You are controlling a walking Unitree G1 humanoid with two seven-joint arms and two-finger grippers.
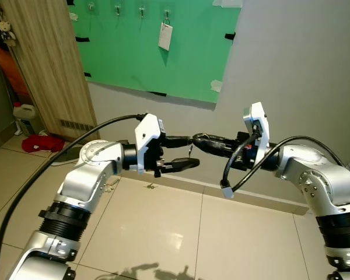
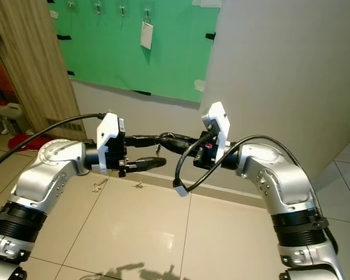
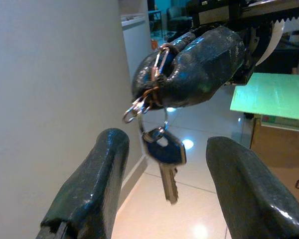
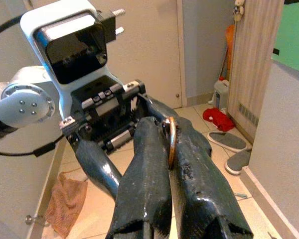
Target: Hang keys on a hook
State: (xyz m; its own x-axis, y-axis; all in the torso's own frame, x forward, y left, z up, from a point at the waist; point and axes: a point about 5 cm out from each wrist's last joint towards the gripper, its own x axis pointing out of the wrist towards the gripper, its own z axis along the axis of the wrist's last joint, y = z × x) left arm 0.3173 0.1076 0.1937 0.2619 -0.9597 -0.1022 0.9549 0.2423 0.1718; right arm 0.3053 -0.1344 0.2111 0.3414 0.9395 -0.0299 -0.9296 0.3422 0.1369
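Note:
A bunch of keys (image 3: 163, 152) hangs from a copper ring (image 4: 171, 142): one dark-headed key and some smaller rings. My right gripper (image 1: 197, 140) is shut on that ring at mid-height between the two arms. My left gripper (image 1: 188, 153) faces it, open, with one finger (image 3: 92, 186) on each side of the hanging key and not touching it. High on the wall behind, a green board (image 1: 134, 52) carries a row of small hooks (image 1: 141, 10). A white tag (image 1: 165, 36) hangs from one of them.
A wooden door panel (image 1: 46, 64) stands at the left, with a red cloth (image 1: 41, 143) and a white jug (image 1: 24, 112) on the floor by it. A grey wall (image 1: 297, 70) juts out at the right. Small metal bits (image 1: 150, 186) lie on the tiled floor.

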